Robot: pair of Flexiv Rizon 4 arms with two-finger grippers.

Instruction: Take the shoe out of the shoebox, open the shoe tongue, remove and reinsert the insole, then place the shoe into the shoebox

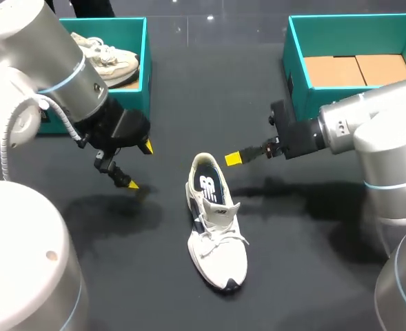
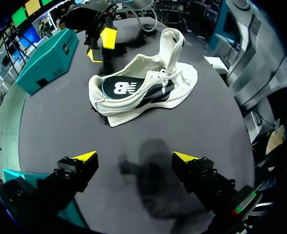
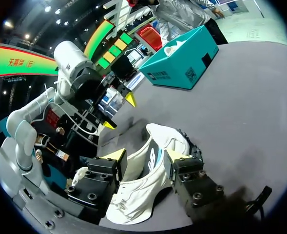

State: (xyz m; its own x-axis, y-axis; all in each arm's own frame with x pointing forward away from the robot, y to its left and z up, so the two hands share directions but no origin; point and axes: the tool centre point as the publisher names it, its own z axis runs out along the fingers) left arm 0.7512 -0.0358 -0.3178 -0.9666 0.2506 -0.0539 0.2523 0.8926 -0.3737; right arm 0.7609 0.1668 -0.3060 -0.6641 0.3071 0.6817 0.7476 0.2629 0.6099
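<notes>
A white shoe point(image 1: 216, 231) with dark side trim lies on the black table, heel toward the far side. Its tongue point(image 2: 173, 43) stands up, and a dark insole point(image 1: 207, 183) with a white logo lies inside. My left gripper point(image 1: 138, 165) hangs open left of the heel, with nothing between its fingers; the shoe point(image 2: 143, 87) lies ahead of it point(image 2: 135, 157). My right gripper point(image 1: 234, 159) hovers just right of the heel, its fingers half apart, not touching the shoe. From its wrist view point(image 3: 143, 156) the shoe point(image 3: 148, 180) shows below, between the fingers.
A teal shoebox point(image 1: 145, 62) at the back left holds another pale shoe point(image 1: 109, 58). A second teal shoebox point(image 1: 296, 69) at the back right has a brown cardboard floor. Bare black table surrounds the shoe.
</notes>
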